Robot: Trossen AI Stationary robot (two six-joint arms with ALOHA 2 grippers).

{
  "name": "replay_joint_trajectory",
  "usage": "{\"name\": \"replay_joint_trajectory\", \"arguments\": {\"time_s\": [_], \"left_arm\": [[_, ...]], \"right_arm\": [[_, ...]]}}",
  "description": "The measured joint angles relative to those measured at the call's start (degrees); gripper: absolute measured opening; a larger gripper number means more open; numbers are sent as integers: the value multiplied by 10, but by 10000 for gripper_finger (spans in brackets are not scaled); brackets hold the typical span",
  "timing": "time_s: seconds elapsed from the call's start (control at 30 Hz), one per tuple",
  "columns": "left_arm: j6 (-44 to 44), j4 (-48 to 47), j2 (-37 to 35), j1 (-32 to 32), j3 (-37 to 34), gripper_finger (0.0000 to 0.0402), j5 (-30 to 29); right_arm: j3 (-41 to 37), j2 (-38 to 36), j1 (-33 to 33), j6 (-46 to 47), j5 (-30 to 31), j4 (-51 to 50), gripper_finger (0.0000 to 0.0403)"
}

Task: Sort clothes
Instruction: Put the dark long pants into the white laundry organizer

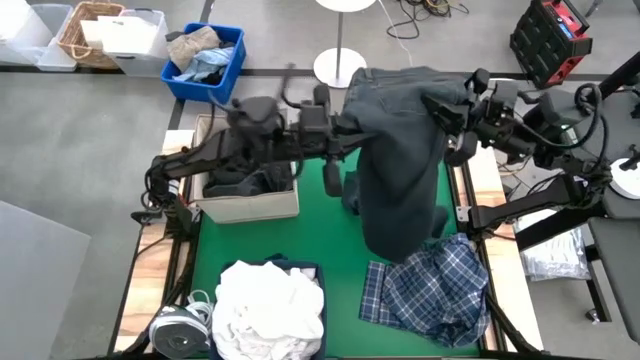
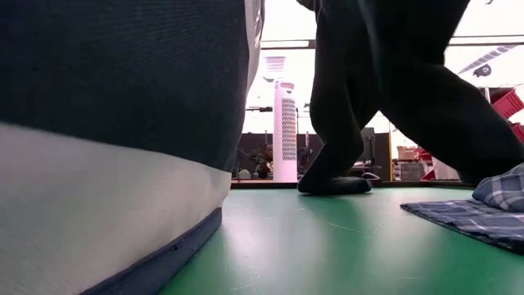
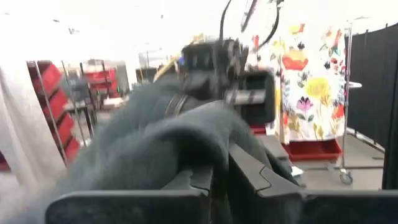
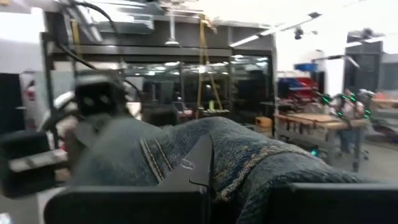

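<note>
Hanging in the upper middle of the high view, the dark jeans (image 1: 400, 150) are stretched between our two grippers, and their long legs drop down to the green mat (image 1: 270, 235). In the low view one leg end touches the mat. Our left gripper (image 1: 345, 122) pinches the jeans at the left edge, fingers closed on the cloth. Our right gripper (image 1: 445, 110) pinches the right edge the same way. Below them, at the lower right, the plaid shirt (image 1: 428, 290) lies crumpled. At the bottom middle, a heap of white clothes (image 1: 268, 310) fills a dark bin (image 1: 300, 268). At the left, more dark clothes (image 1: 245, 183) sit in a tan box (image 1: 250, 207).
</note>
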Motion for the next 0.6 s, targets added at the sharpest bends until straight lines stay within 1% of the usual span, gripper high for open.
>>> {"name": "replay_joint_trajectory", "arguments": {"time_s": [0.1,0.23,0.37,0.6], "left_arm": [[29,5,-2,-7,29,3,-1],[54,36,-21,-9,23,2,-2],[69,58,-34,-9,26,1,-2],[92,122,-55,-10,27,1,2]], "right_arm": [[2,-2,0,14,1,2,12],[12,0,1,42,-10,-1,35],[30,5,0,71,-4,-51,83],[77,21,-1,115,9,-214,177]]}}
